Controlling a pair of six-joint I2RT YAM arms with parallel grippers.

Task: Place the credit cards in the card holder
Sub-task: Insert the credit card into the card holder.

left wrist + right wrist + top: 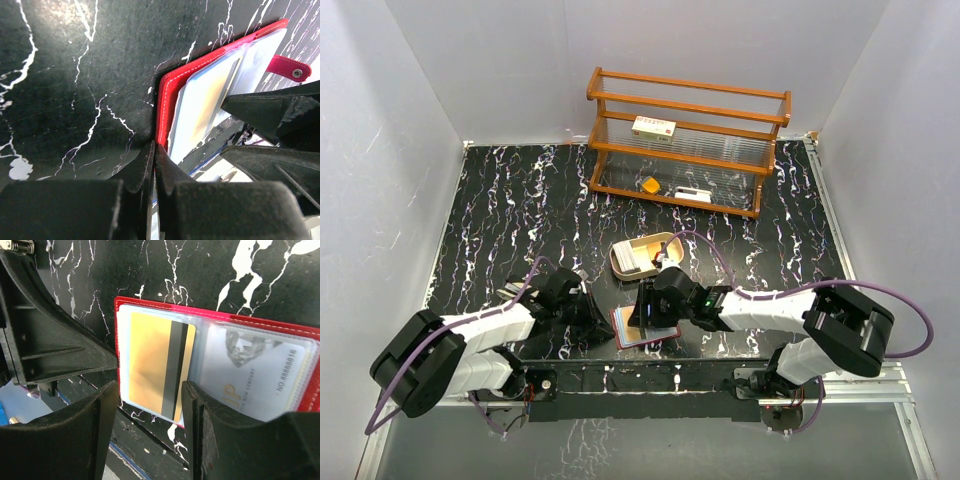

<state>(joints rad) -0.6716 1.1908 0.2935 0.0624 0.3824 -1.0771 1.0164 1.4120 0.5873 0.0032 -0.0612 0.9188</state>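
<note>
While its jaws are pressed fully together with nothing between them, left gripper (154,150) sits low, tips at the black marbled table (75,75). Red edge of card holder (165,100) is just right of those tips. Holder lies open and flat. Right gripper (150,390) hovers over it, jaws parted partway, gripping nothing. Yellow card (150,365), black stripe, sits in the pocket between its fingers. Pale card (250,380) sits in the pocket to their right.
</note>
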